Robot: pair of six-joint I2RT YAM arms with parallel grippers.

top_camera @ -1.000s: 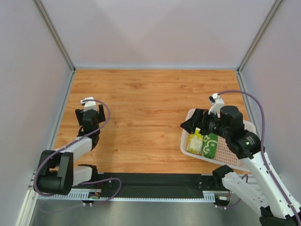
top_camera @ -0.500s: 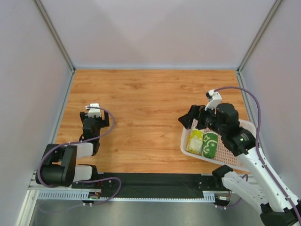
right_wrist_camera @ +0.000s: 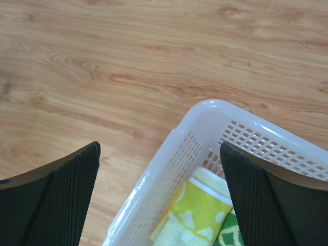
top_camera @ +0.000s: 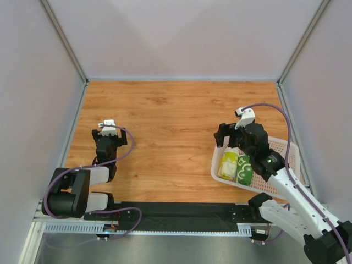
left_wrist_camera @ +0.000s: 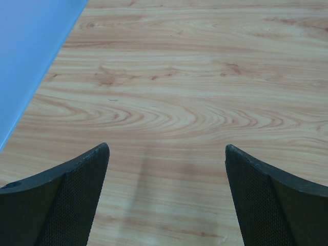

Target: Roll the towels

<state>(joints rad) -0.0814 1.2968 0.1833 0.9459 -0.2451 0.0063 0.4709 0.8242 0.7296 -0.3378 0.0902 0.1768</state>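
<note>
Right gripper (right_wrist_camera: 160,146): fingers spread wide, nothing between, above far left corner of white perforated basket (right_wrist_camera: 180,154). Left gripper (left_wrist_camera: 166,147): fingers spread wide, empty, over wooden table (left_wrist_camera: 195,77), well apart from basket. Basket holds both towels, rolled, side by side: pale yellow towel (top_camera: 228,164) left, green towel (top_camera: 245,169) right. Right arm hides part of basket in top view; right wrist view crops both towels.

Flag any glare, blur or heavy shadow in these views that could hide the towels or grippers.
Top external: even, soft light, no hard shadows; yellow towel and green towel clear in the basket. Left wrist: table grain sharp, faint shadow streak beneath the open left gripper, bluish wall. Right wrist: small glare spots on the basket rim; open right gripper dark, little detail.
</note>
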